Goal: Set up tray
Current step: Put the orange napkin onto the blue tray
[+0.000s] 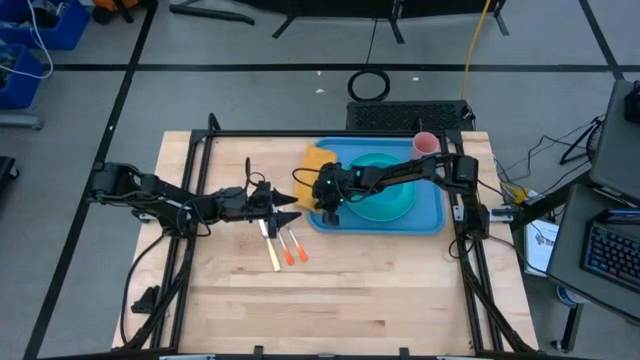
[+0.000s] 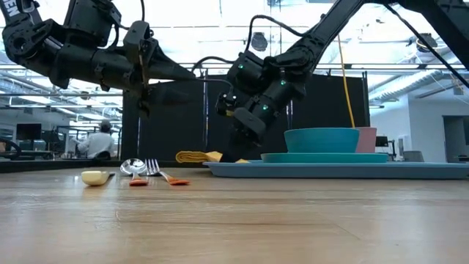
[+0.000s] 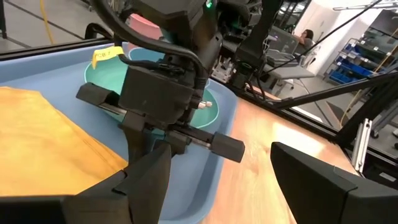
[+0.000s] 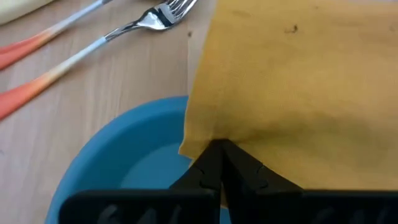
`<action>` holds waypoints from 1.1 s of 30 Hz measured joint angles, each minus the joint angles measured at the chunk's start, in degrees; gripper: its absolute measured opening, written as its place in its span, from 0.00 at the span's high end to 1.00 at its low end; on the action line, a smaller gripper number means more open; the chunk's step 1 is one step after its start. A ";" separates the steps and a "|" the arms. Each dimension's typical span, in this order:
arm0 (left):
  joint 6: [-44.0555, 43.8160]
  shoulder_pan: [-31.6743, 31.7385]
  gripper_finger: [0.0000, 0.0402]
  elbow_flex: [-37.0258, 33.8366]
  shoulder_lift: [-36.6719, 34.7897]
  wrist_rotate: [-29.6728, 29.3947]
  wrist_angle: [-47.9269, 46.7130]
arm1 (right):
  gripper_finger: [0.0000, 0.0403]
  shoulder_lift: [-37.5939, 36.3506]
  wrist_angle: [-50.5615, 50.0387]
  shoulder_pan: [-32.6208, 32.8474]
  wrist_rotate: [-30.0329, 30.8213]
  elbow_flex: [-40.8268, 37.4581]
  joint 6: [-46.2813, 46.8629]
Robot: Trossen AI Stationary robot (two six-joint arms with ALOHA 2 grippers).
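The blue tray (image 1: 432, 216) lies at the table's far right with a turquoise plate (image 1: 392, 208) and bowl (image 1: 375, 165) on it. A yellow napkin (image 1: 318, 160) lies over the tray's far-left corner (image 4: 124, 162) and onto the table. My right gripper (image 1: 328, 203) reaches across the tray, slants down and is shut at the napkin's edge. Left of the tray my left gripper (image 3: 227, 186) hovers level and open, with nothing between its fingers. A fork (image 4: 149, 18) and other cutlery (image 1: 282, 245) lie on the wood below it. My right gripper pinches the napkin's edge (image 4: 200, 142) close to one corner between its two shut fingertips (image 4: 217, 163). The fingers come slanting down from the table's right side. The rest of the cloth lies spread on the tray's corner and the table; one layer or several, I cannot tell.
A pink cup (image 1: 425, 145) stands at the tray's far right corner. The cutlery on the wood consists of a pale-handled piece (image 2: 95, 177) and two orange-handled ones (image 1: 293, 250). Bare wood stretches along the near half of the table (image 1: 330, 310).
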 joint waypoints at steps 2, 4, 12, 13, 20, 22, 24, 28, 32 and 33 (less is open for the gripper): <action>-0.01 0.00 0.31 0.00 0.02 0.02 -0.22 | 1.00 -0.37 -1.51 -0.01 0.12 0.00 1.23; -0.09 0.00 0.31 0.00 0.02 0.04 -0.24 | 1.00 -0.78 -3.42 0.00 0.70 -0.02 1.89; -0.07 -0.46 0.31 0.00 0.02 -0.17 -0.34 | 1.00 -2.12 -9.61 0.26 6.15 0.02 2.80; -0.06 -0.46 0.31 0.02 0.02 -0.56 -0.38 | 1.00 -2.14 -9.68 0.26 6.19 0.00 3.08; 0.00 -0.46 0.31 0.02 0.02 -0.90 -0.98 | 1.00 -3.34 -12.55 0.69 10.94 -0.05 5.86; -0.02 -0.46 0.31 0.02 0.02 -0.90 -1.30 | 1.00 -4.26 -15.11 0.56 12.19 -0.11 6.53; 0.00 -0.46 0.31 0.02 0.02 -0.90 -1.53 | 1.00 -5.37 -16.96 0.54 13.44 -0.20 7.33; -0.04 -0.46 0.31 0.02 0.02 -0.87 -1.67 | 1.00 -8.65 -18.22 1.81 15.34 -0.43 6.31; -0.04 -0.46 0.31 0.02 0.02 -0.87 -1.94 | 1.00 -11.56 -15.26 3.97 14.98 -0.24 4.77; -0.05 -0.46 0.31 0.02 0.02 -0.85 -1.97 | 1.00 -12.00 -14.67 4.47 14.83 -0.24 4.36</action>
